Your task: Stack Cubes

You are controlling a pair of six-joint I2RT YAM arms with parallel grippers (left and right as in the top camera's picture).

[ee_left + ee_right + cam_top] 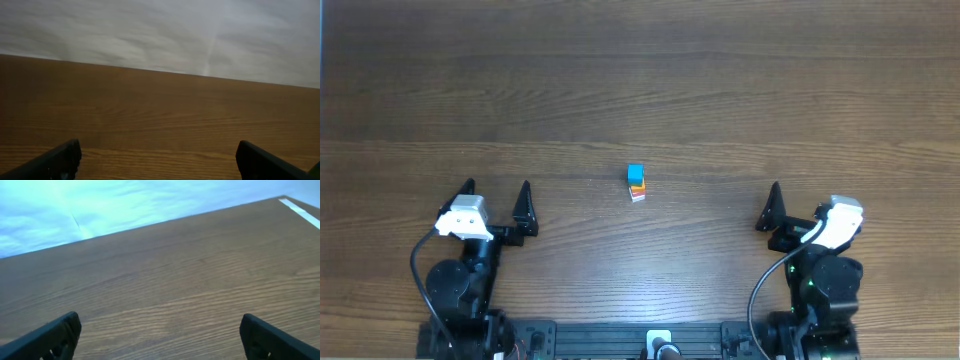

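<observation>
Both jaws wide open, empty — clear, likely because cube stack [636, 184] stands done midway between them.

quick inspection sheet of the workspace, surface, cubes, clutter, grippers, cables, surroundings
surface: brown wood-grain table
job's things: cube stack mid-table; blue cube on top, orange cube under it, a reddish layer lowest, too small to make out
clutter: nothing seen
grippers: left gripper and right gripper both open, near their bases, apart from the stack, holding nothing
cables: black cable loop by the left base, another cable by the right base
surroundings: pale backdrop beyond the table's far edge
</observation>
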